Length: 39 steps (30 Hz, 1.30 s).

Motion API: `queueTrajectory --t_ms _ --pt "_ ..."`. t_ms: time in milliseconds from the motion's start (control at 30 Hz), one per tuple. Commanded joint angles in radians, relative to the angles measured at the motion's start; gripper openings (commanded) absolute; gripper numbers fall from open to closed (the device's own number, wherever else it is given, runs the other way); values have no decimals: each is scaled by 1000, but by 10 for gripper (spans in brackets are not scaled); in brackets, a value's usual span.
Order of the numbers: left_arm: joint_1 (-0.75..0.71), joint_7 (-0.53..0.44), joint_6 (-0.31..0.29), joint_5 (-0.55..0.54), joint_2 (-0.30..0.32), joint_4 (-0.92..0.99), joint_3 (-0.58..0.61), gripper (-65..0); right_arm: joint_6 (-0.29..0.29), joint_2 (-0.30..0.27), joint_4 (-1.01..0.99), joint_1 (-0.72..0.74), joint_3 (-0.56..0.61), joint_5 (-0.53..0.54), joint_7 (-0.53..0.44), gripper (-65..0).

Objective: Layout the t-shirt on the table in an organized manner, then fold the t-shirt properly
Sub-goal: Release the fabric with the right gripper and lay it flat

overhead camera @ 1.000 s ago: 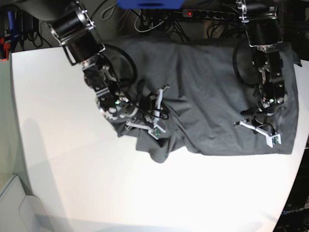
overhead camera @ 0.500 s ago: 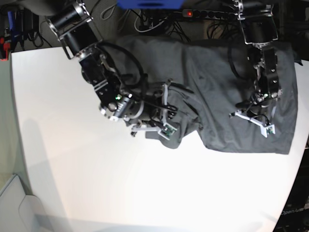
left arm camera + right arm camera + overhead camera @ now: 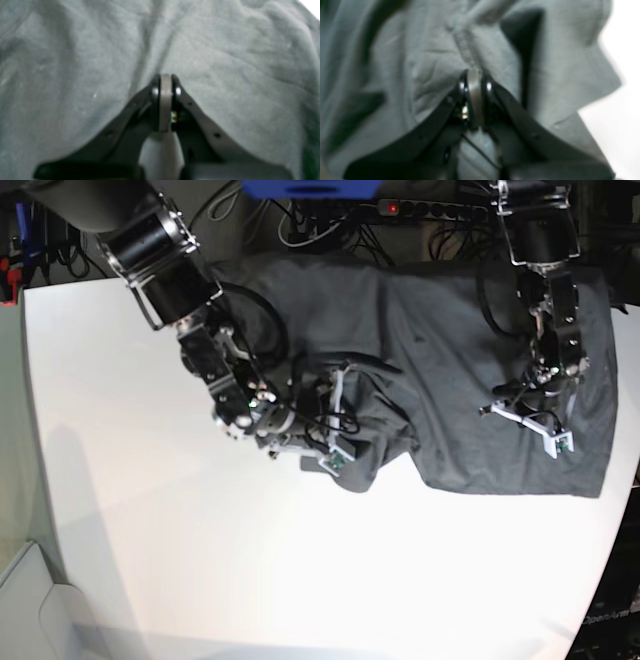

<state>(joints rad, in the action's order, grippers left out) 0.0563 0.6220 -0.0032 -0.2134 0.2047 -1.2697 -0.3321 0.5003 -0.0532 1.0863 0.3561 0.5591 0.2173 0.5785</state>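
Observation:
The dark grey t-shirt (image 3: 450,360) lies along the far side of the white table (image 3: 200,560), flat on the right and bunched into a lump at its left lower corner. My right gripper (image 3: 342,408) sits in that lump. In the right wrist view it (image 3: 475,75) is shut on a stitched hem of the t-shirt (image 3: 420,62), with the table (image 3: 625,75) bare to the right. My left gripper (image 3: 515,412) rests on the flat right part. In the left wrist view it (image 3: 163,77) is shut, tips against the t-shirt (image 3: 225,62); creases run from the tips, and whether any cloth is pinched is hidden.
A power strip (image 3: 440,210) with a red light and loose cables lie behind the table's far edge, beside a blue object (image 3: 310,188). A pale box (image 3: 25,600) stands off the table's lower left corner. White table top stretches in front of the shirt.
The shirt's left side shifted rightward, and the cloth there is still bunched. My left gripper shifted slightly toward the far edge.

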Motion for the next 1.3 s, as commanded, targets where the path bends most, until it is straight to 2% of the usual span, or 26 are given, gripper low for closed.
queueTrajectory --t_ms 0,267,367,467,667,733,900,1000,1033,1100,1167,1267 --pt "12 -9 1 1 12 -15 -3 -649 1 3 -7 42 -4 1 -12 -642" --pt "12 -9 1 1 14 -15 -3 -649 -7 -18 -179 176 -6 1 -90 -642" --pt "12 -9 1 1 26 -14 -3 -649 -58 -18 -245 222 -47 1 -130 -641" --pt "4 -9 1 1 32 -14 -3 -649 -151 -18 -338 266 -93 1 -231 -640" --pt "-3 -9 -1 1 31 -14 -38 -649 -434 -47 -443 289 -132 1 -489 -640" --pt "-3 -9 -1 1 26 -14 -68 -649 -480 -63 -443 284 -132 1 -532 -640" --pt "-3 -9 -1 1 31 -14 -77 -649 -481 -66 -430 284 -135 9 -542 -642" --pt "-3 -9 -1 1 31 -14 -78 -649 -472 -66 -332 238 -130 8 -542 -642" --pt "-3 -9 -1 1 31 -14 -78 -649 -438 -67 -272 215 -130 6 -542 -642" --pt "-3 -9 -1 1 31 -14 -78 -649 -329 -73 -159 171 -132 4 -541 -642" --pt "-3 -9 -1 1 29 -15 -78 -649 -259 -73 -74 133 -133 4 -499 -642" --pt "-2 -9 -1 1 29 -17 -78 -649 -233 -46 -16 103 -129 3 -403 -640"
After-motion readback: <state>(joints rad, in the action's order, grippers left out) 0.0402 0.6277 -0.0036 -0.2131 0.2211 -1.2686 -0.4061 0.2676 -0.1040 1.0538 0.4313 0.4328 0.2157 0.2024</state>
